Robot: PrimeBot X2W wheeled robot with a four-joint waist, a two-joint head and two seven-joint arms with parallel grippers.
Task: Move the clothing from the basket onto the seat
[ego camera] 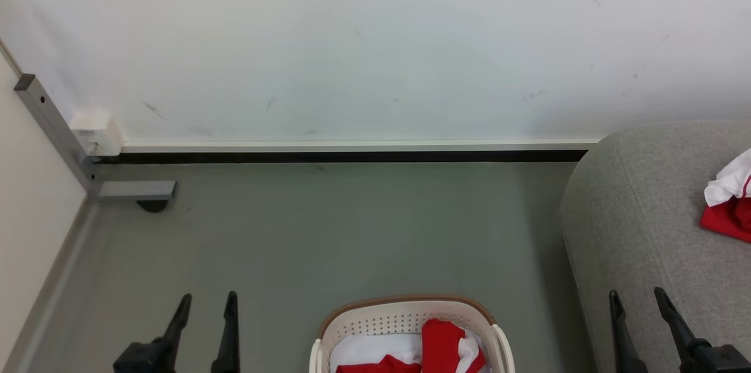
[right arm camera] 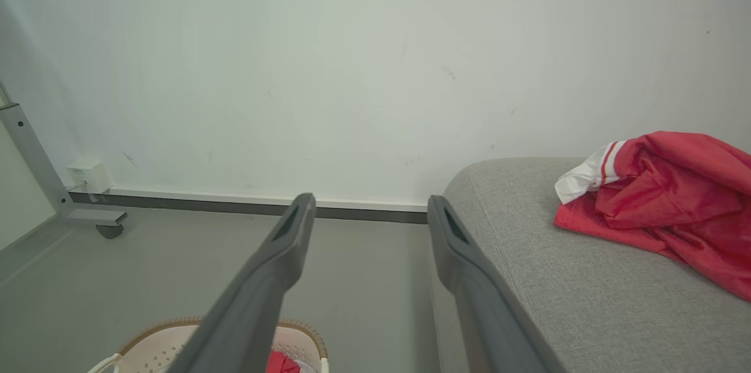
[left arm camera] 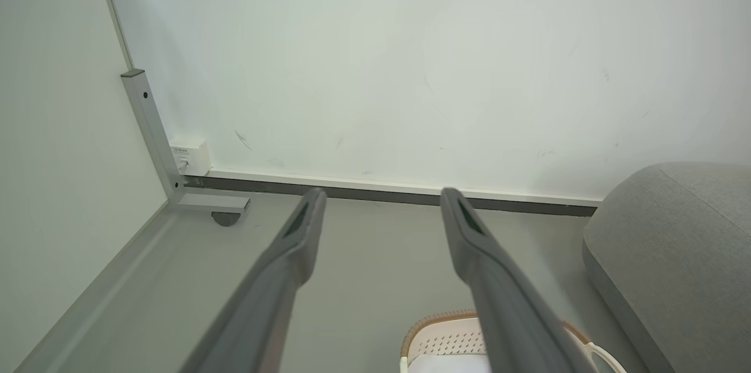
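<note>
I'm looking down over a grey-green floor (ego camera: 352,232) that is running from the basket (ego camera: 375,323) at the near edge out to a pale, lightly scuffed wall (ego camera: 375,39) beyond it. Where floor and wall are meeting, a white skirting board (ego camera: 352,145) is running above a dark strip. Far to the left of the basket, a grey metal post (ego camera: 50,121) is rising in the corner, with a small white box (ego camera: 97,132) sitting against it and a dark caster (ego camera: 152,206) showing under its foot. Right of the basket, the light grey sofa (ego camera: 633,214) is standing on the floor, turning its rounded end toward the basket.

I'm holding both arms low. The left gripper (ego camera: 209,297) is hovering left of the basket, well apart from it, its dark fingers pointing toward the wall and spread wide with nothing between them. The right gripper (ego camera: 635,292) is hovering right of the basket, in front of the sofa's near side, fingers likewise spread and empty.

In the cream perforated basket, the clothing (ego camera: 443,341) is lying bunched toward the right side, bright red with white trim, resting on a white cloth (ego camera: 369,349). Farther right of the basket, a red garment (ego camera: 730,214) with a white, red-striped cuff is lying crumpled on the sofa's seat.
</note>
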